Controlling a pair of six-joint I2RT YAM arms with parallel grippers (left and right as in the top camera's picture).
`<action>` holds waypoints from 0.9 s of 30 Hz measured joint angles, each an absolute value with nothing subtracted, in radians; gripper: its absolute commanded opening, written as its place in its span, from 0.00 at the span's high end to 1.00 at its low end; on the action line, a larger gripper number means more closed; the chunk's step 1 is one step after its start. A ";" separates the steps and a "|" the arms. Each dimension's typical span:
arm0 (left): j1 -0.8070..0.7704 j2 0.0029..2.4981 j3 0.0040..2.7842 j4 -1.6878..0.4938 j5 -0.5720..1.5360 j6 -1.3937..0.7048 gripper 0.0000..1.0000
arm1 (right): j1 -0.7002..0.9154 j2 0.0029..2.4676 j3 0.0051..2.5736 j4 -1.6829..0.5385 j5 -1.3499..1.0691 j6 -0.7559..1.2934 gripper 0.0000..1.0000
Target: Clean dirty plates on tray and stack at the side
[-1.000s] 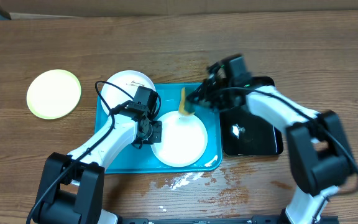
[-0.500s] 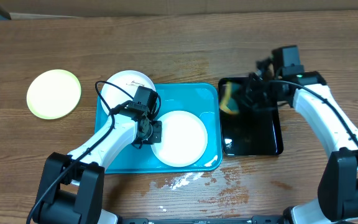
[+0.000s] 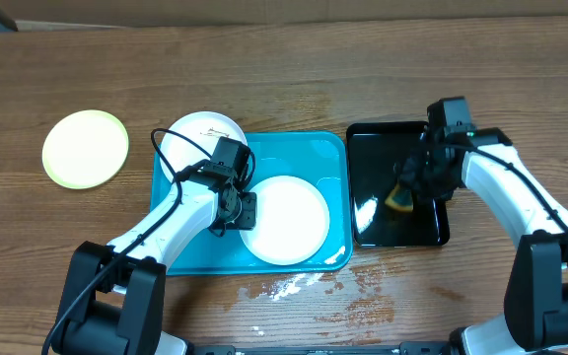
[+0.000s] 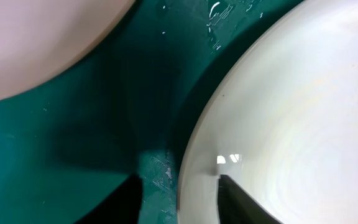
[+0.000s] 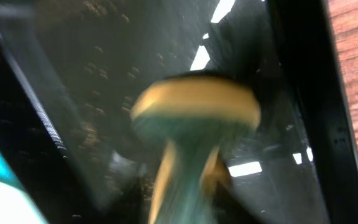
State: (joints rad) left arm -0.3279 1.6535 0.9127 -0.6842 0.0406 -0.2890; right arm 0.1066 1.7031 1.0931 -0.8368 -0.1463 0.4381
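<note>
A white plate (image 3: 289,222) lies in the turquoise tray (image 3: 314,156). My left gripper (image 3: 235,209) is opening around its left rim; in the left wrist view the rim (image 4: 197,186) passes between my fingers (image 4: 180,202) over the wet tray floor (image 4: 73,137). A second white plate (image 3: 197,133) rests over the tray's far left corner and shows in the left wrist view (image 4: 36,37). A pale yellow-green plate (image 3: 85,148) lies on the table at the left. My right gripper (image 3: 409,185) is letting go of a yellow-green sponge (image 3: 398,200), blurred in the right wrist view (image 5: 194,106), over the black tray.
A glossy black tray (image 3: 373,148) stands right of the turquoise tray, and its wet floor fills the right wrist view (image 5: 73,93). Water is spilled on the wooden table (image 3: 284,288) in front of the turquoise tray.
My right gripper carried the sponge from above the turquoise tray rightward to the black tray and lowered it there. The left arm and the plates have not moved.
</note>
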 measured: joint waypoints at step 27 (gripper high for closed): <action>-0.328 1.654 0.909 -0.706 0.060 -0.347 0.81 | 0.179 1.705 0.974 -0.694 -0.071 0.363 0.78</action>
